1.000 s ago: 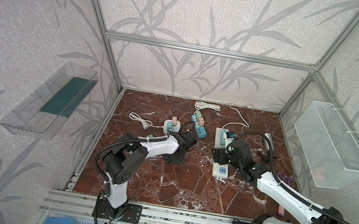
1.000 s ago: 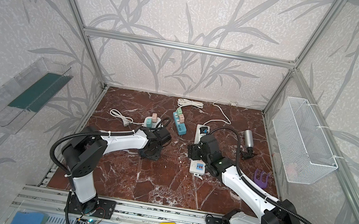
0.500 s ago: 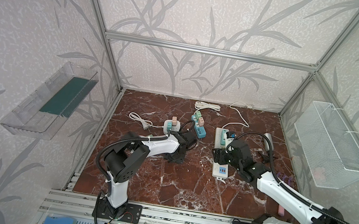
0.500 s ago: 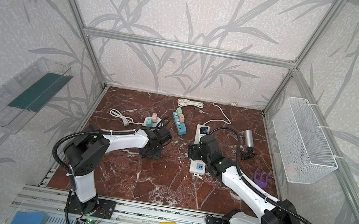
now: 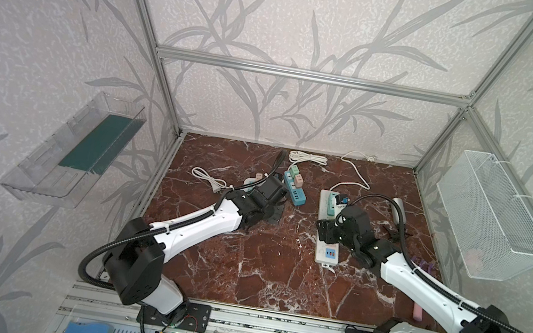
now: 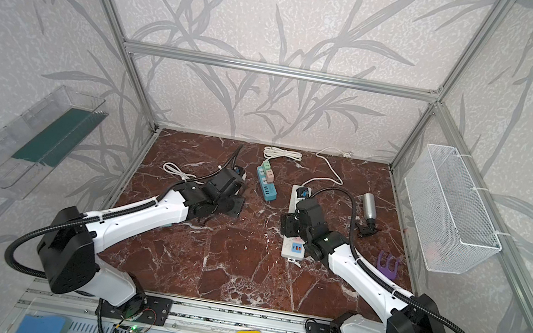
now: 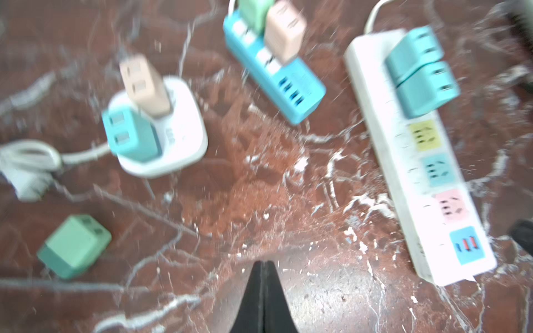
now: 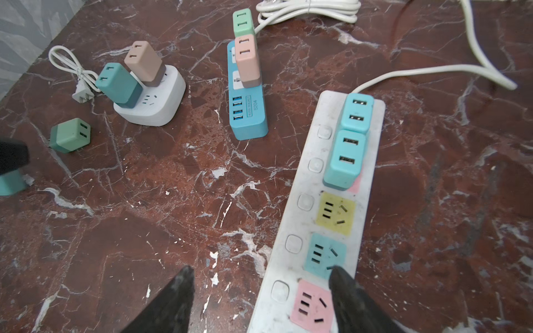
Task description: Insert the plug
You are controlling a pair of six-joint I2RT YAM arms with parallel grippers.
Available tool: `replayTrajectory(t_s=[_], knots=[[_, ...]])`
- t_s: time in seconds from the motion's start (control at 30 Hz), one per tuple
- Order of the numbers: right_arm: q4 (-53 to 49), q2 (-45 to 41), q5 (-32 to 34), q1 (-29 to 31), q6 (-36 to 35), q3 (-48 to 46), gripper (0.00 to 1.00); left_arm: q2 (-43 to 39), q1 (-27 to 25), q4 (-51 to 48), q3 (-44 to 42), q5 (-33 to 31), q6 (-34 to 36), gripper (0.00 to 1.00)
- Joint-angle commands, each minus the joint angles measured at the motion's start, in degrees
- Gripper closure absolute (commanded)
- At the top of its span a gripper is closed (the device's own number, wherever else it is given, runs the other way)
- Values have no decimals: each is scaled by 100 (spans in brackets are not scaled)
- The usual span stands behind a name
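Can't read fine print in the left wrist view, smeared all over. Only catch the tips of the left gripper (image 7: 262, 263) there, chopped by the frame edge; same with the right gripper (image 8: 259, 269) in its wrist view. Lose the middle of the white power strip (image 5: 327, 254) under the right arm in a top view. Can't place the edge-clipped teal block (image 8: 10, 183) in the right wrist view.

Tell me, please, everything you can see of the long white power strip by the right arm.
The power strip is a long, scuffed white plastic bar lying flat on the marble tabletop. Two light blue adapters stand plugged in at its far end; yellow, teal and pink sockets sit free, each beside a white button, then a blue USB panel. The open right gripper straddles one long edge; contact is unclear.
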Motion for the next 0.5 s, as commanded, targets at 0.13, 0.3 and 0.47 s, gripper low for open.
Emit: replayTrajectory(t_s=[0.13,0.3,0.47], knots=[[-698,6,528,-21,-139,577,23,111,242,-380,501,184,432,100],[-625,-191,451,-19,-177,496,21,-417,286,195,-51,-195,279,92],[-763,-181,279,-26,-199,646,20,-1072,392,467,-630,-485,-245,90]])
